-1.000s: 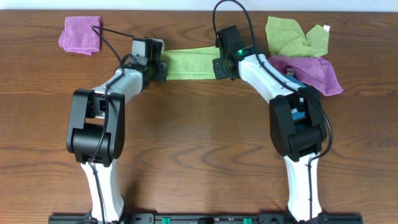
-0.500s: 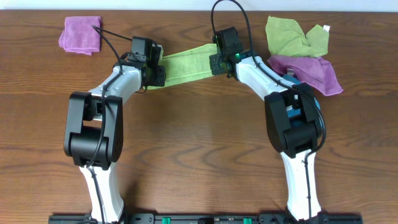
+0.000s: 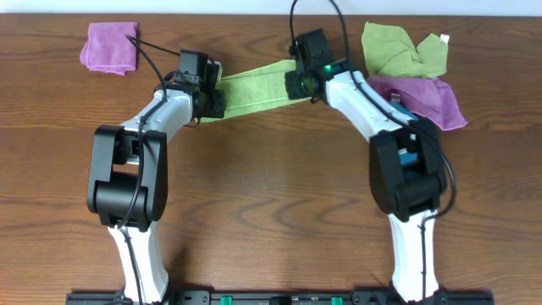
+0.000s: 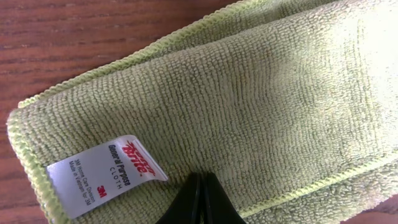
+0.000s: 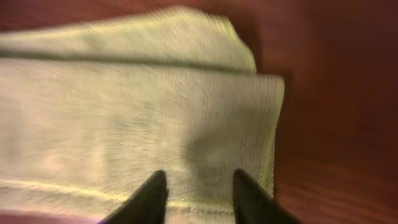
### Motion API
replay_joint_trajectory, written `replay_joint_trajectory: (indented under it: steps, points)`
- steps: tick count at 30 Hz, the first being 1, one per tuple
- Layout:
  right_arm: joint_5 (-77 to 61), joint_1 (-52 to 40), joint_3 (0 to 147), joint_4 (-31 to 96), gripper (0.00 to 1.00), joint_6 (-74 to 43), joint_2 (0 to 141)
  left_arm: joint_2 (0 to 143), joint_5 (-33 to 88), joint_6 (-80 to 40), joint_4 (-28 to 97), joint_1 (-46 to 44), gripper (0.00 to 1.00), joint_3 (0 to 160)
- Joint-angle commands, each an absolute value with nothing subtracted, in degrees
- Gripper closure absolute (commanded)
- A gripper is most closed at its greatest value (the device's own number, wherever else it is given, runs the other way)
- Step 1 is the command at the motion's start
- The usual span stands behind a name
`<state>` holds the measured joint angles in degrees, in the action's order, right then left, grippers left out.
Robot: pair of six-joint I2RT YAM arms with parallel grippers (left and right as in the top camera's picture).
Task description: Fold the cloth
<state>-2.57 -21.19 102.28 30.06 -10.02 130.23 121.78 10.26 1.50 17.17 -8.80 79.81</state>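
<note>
**Two robot arms at either end of a green cloth folded into a strip**

Two white-and-black arms rise from the near edge of a dark wooden table (image 3: 271,195) and lean away from the viewer, meeting the work near the far side.

The left gripper (image 4: 198,193) is closed, its black tips drawn to a single point and pressed into the long near edge of the cloth (image 3: 254,85). It appears to be pinching that edge, though the contact itself is hidden. Just beside the tips a white tag (image 4: 102,174) lies flat on the cloth's left end.

The right gripper (image 5: 199,196) sits over the cloth's right end with its two fingers parted. Green fabric shows in the gap, so nothing is pinched there. This view is blurred.

The cloth lies flat on the table as a long narrow band running between the two grippers, its right end a little farther from the viewer than its left.

Judging from that shape, the lengthwise fold is done and the strip now needs halving end to end. That calls for the right gripper to take the free end at its corners, lift it and lay it over the tagged end, edges matched, while the left holds its end down.

Farther back on the right, an olive cloth (image 3: 398,47) lies crumpled, a purple cloth (image 3: 428,100) overlapping it. A second purple cloth (image 3: 110,47) sits folded at the far left.
</note>
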Motion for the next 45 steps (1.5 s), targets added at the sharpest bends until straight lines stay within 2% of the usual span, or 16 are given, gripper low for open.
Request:
replay_joint_trajectory:
  steps: [1, 8, 18, 30, 37, 41, 43, 44, 45]
  points:
    - [-5.0, -20.3, 103.7, 29.6, 0.99, -10.2, 126.7, 125.4, 8.4, 1.1, 20.4, -8.8, 0.94, 76.2]
    - [-4.7, -21.5, 103.7, 24.9, 0.99, -6.8, 129.5, 125.4, 8.6, 1.0, 18.4, -8.8, 0.94, 76.2]
    - [-3.0, -21.4, 103.7, 28.9, 0.98, -8.1, 136.2, 125.4, 8.6, -0.1, 18.1, -8.8, 0.94, 76.2]
    - [-3.2, -24.3, 103.7, 52.2, 0.99, -10.9, 136.6, 125.4, 8.5, 0.0, 24.8, -8.8, 0.94, 76.2]
    - [-2.1, -25.5, 104.3, 55.3, 0.99, -13.5, 135.9, 125.4, 8.4, 0.0, 27.5, -8.8, 0.94, 76.2]
    - [-5.6, -24.7, 106.1, 58.6, 0.98, -12.8, 130.9, 125.4, 8.4, 0.0, 27.4, -8.8, 0.94, 76.2]
    - [-5.5, -23.9, 106.1, 59.0, 0.82, -12.1, 126.8, 125.4, 8.4, 0.0, 27.2, -8.7, 0.94, 76.2]
    - [-5.3, -23.5, 106.1, 59.2, 0.72, -11.4, 124.7, 125.4, 8.4, 0.0, 27.2, -8.7, 0.94, 76.2]
    - [-4.3, -22.8, 106.1, 59.7, 0.57, -10.8, 122.3, 125.4, 8.4, 0.0, 27.2, -8.7, 0.94, 76.2]
